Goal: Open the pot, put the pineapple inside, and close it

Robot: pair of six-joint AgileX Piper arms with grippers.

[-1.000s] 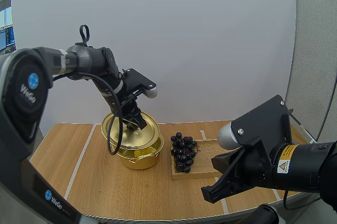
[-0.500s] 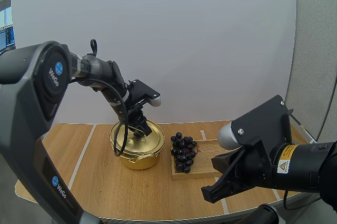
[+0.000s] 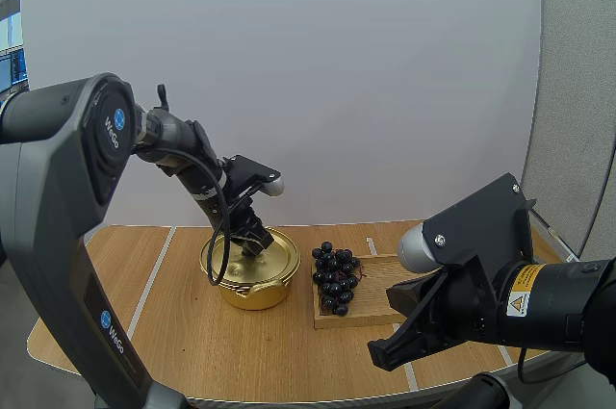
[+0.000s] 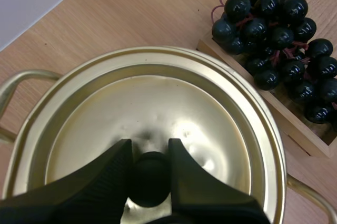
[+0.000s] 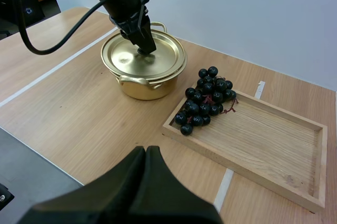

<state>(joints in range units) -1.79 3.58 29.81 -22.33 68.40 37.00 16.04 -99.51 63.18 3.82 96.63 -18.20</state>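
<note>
One shiny golden pot (image 3: 248, 284) with two loop handles sits left of centre on the pale wooden table (image 3: 173, 322). Its one lid (image 4: 184, 118) is seated flat, and my left gripper (image 4: 150, 147) is clamped on the lid's black knob (image 4: 150, 182). Just right of it, one bunch of dark grapes (image 3: 334, 277) lies at the pot end of one wooden tray (image 3: 375, 274), and my right gripper (image 5: 146, 153) hangs over the table's near edge, fingers pressed together on nothing.

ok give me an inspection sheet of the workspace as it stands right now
surface: wooden table
job's things: gold pot with its lid on; grapes at the end of the wooden tray nearest the pot
clutter: nothing seen
tools: left tool shut on the lid's knob; right tool shut on nothing, near the table's front edge
cables: a black one looping along the left arm to its gripper
surroundings: white wall behind the table
</note>
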